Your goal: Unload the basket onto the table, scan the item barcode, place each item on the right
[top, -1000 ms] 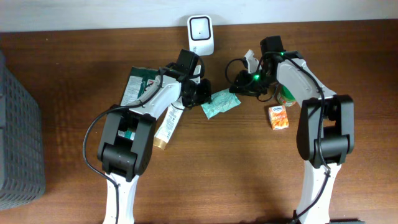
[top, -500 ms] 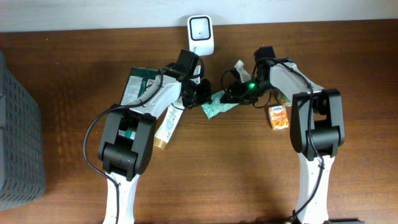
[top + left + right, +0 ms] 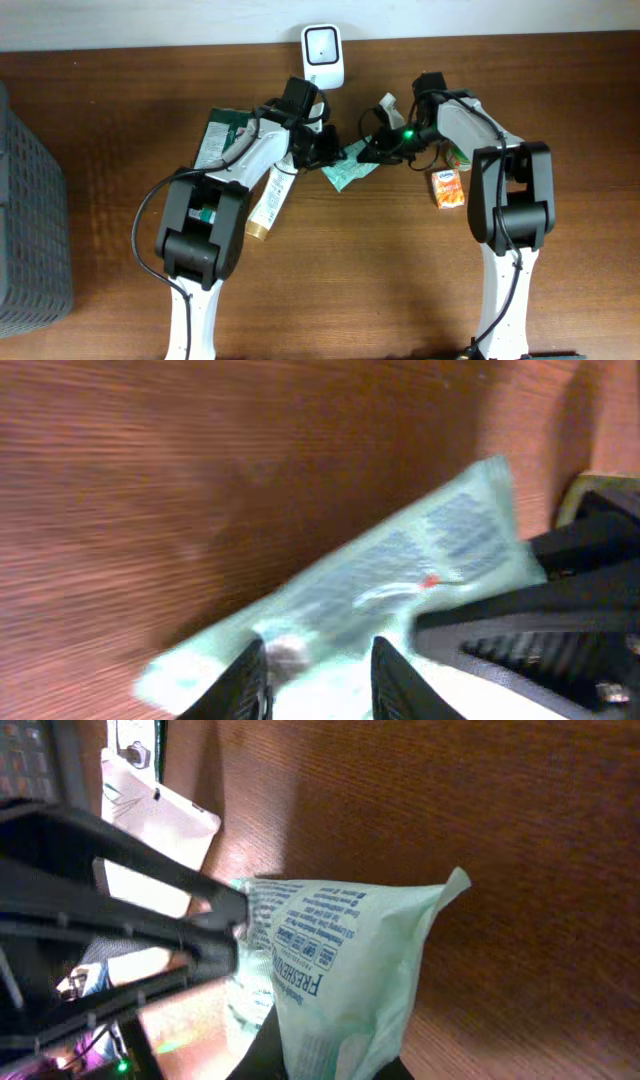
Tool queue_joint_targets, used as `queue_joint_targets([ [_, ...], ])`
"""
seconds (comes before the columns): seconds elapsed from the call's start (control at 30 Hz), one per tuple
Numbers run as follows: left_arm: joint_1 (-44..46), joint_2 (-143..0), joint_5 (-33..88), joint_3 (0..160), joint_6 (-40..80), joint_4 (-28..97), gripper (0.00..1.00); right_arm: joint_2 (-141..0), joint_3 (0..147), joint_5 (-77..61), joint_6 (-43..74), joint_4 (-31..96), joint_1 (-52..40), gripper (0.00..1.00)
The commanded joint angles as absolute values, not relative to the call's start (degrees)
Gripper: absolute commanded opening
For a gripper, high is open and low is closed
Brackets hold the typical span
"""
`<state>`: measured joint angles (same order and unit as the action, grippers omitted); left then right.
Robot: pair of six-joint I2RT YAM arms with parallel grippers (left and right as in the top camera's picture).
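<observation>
While the right gripper (image 3: 368, 152) clenches the green packet (image 3: 345, 172), the left gripper (image 3: 324, 150) stands released beside it; what the grey basket (image 3: 30, 200) holds is unclear.

Pale green packet (image 3: 335, 970), main word: dark blue capitals running along the film, reading "FRESHENI…", probably "FRESHENING"; the last letters disappear around the packet's fold.
Pale green packet, small print: several rows of dark blue text beside the main word, too small to read.
Pale green packet, left wrist view: blue print blocks and one small red mark, blurred and not legible.
Orange carton (image 3: 448, 188): a small blue-and-white label on the upper face, not legible from overhead.
Dark green pouch (image 3: 222, 135): white printed areas, no legible characters.
Cream tube (image 3: 267, 205): no legible print.
White scanner (image 3: 324, 45): no legible marking.
</observation>
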<state>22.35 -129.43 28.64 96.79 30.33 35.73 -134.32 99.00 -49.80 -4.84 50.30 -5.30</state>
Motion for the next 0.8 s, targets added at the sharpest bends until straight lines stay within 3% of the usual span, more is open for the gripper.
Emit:
queue_joint_targets([
  [0.0,16.3,-120.8,27.0,99.4,23.6,39.6,0.33,-127.8,100.4,-54.0,-7.4,52.5,-3.3,0.04],
  [0.1,10.3,-110.9,24.3,100.1,20.6,44.9,0.36,-120.1,100.4,-54.3,-7.7,54.5,-2.8,0.04],
  [0.2,4.6,-103.0,16.6,100.1,19.1,51.3,0.45,-112.1,100.4,-56.9,-7.7,56.2,-2.6,0.04],
  [0.37,-1.8,-101.1,7.7,100.1,19.2,58.0,0.86,-102.9,100.4,-61.3,-7.7,58.8,-2.5,0.04],
  [0.4,-2.3,-101.1,5.8,100.1,19.2,58.7,0.99,-100.9,100.4,-61.3,-7.7,59.0,-2.5,0.04],
  [0.5,-2.4,-101.1,4.6,100.1,19.2,59.3,0.99,-98.4,100.4,-59.9,-7.7,58.3,-2.5,0.04],
  [0.6,-2.4,-101.1,4.6,100.1,19.2,59.3,0.99,-98.2,100.4,-50.1,-6.0,55.6,-5.0,0.04],
  [0.7,-2.4,-101.1,4.6,100.1,19.2,59.3,0.99,-99.2,100.4,-18.3,-0.3,40.4,-15.0,0.04],
  [0.77,-2.4,-101.1,4.6,100.1,19.2,59.3,0.99,-100.8,100.4,0.3,-3.0,31.5,-20.1,0.04],
])
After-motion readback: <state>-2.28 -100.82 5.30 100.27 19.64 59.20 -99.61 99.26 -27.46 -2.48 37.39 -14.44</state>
